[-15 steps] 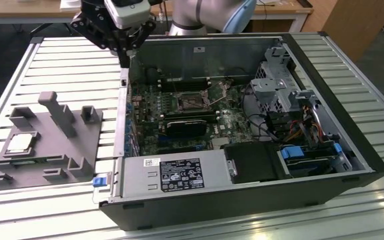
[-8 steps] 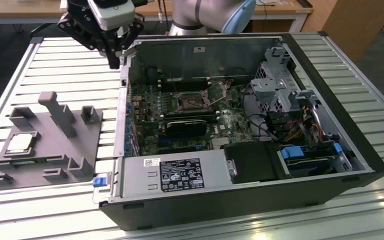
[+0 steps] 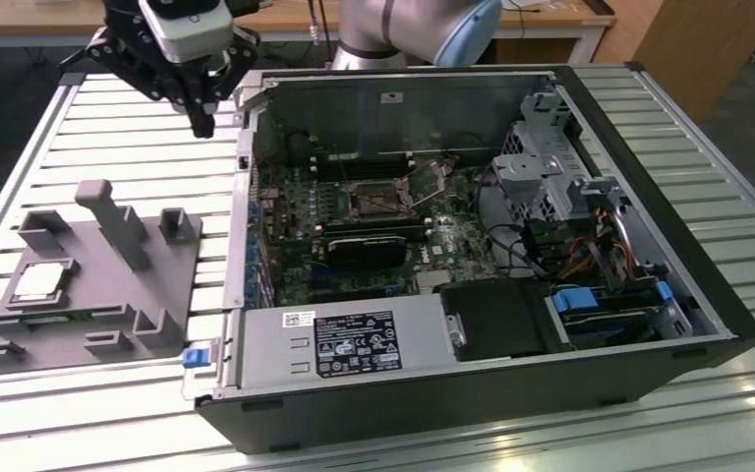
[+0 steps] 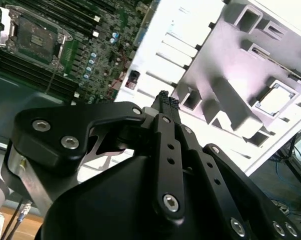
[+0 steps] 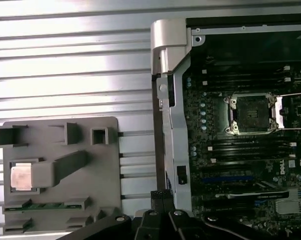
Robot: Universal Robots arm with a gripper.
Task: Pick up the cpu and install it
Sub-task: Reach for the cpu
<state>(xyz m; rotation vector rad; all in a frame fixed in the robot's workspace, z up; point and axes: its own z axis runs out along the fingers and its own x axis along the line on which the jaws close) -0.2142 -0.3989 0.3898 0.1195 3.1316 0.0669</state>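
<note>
Slatted metal table point(image 3: 115, 147), cpu point(image 3: 39, 282) in grey tray point(image 3: 102, 295), case wall point(image 3: 239, 246) between it and socket point(image 3: 380, 202), gripper point(image 3: 202, 128) closed, empty.

Quick count: one cpu point(image 3: 40, 282), one grey plastic tray point(image 3: 115, 295), one computer case point(image 3: 483, 413) with one motherboard point(image 3: 351, 258) and one socket point(image 3: 380, 201), one robot arm point(image 3: 404, 29) carrying one claw point(image 3: 201, 126), and one slatted metal desk point(image 3: 129, 147) under it all.

Harsh glare on slatted table point(image 4: 185, 35), possibly overexposed.
</note>
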